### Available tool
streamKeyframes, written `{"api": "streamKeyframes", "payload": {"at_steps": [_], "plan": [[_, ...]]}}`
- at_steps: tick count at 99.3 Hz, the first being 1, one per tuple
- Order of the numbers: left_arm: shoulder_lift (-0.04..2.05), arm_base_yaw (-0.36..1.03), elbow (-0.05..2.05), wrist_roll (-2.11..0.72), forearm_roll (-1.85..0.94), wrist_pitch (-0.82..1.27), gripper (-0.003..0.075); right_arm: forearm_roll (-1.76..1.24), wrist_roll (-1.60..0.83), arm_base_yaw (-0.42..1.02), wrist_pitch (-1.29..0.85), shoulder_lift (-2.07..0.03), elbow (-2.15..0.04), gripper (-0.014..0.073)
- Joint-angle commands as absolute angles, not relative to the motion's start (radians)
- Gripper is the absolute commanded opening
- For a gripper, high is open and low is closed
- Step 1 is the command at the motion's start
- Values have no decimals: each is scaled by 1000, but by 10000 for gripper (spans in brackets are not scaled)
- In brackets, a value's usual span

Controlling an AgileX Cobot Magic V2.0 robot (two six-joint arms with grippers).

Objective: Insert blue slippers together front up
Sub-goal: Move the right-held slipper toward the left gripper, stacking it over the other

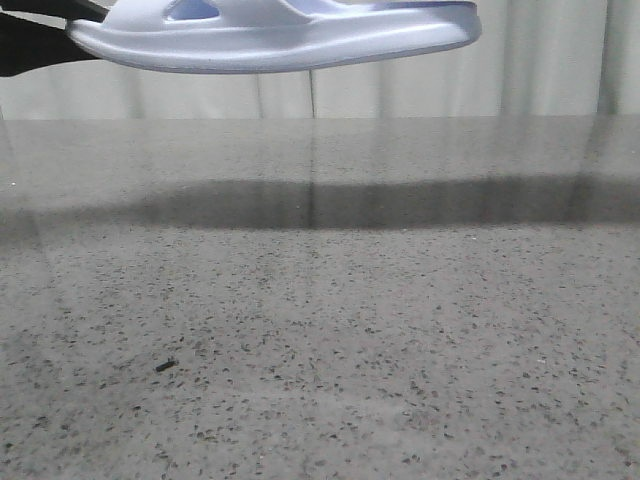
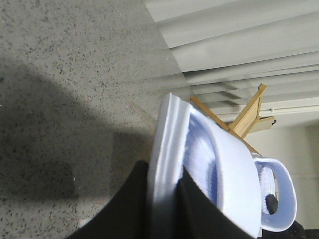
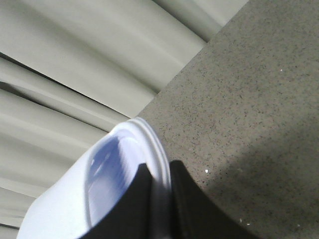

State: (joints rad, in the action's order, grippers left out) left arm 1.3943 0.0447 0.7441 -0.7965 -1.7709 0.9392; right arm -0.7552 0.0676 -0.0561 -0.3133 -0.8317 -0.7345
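Landmark: speckled grey table (image 1: 330, 340), all places given against it.
Slipper, front view: one pale blue slipper (image 1: 280, 35) in the air high above the table, lengthwise left to right, sole down, triangular cutout showing; casts a shadow band on the table.
Left gripper (image 2: 164, 199): black fingers (image 2: 132, 209) clamped on the sole edge of a slipper (image 2: 219, 174), off the table, ribbed footbed visible.
Right gripper (image 3: 159, 199): fingers (image 3: 192, 204) pinched on the rim of a slipper (image 3: 99, 189), above the table's far edge.
One slipper or two: cannot tell.
Background: pale curtain (image 1: 560, 60) behind the table; wooden frame (image 2: 246, 117) past the slipper.
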Motion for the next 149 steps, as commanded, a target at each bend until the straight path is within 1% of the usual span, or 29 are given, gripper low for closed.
{"api": "streamKeyframes", "payload": {"at_steps": [1,30,57,72,98,149], "plan": [[1361,55,768,-787,-1860,984,16,-780,58,-21,-199,-851,-771,-107],[1361,55,768,-787,-1860,964,16,-782,56,142,-55,-968,-771,-107],[1361,55,771,-787,-1860,938,16,-788,56,239,80,-1040,-771,-107],[1361,55,780,-785,-1860,952,16,-813,56,282,100,-1081,-771,-107],[1361,55,800,-778,-1860,1023,16,-819,56,298,100,-1103,-771,-107],[1361,55,800,-778,-1860,1048,16,-815,56,298,104,-1177,-769,-107]]}}
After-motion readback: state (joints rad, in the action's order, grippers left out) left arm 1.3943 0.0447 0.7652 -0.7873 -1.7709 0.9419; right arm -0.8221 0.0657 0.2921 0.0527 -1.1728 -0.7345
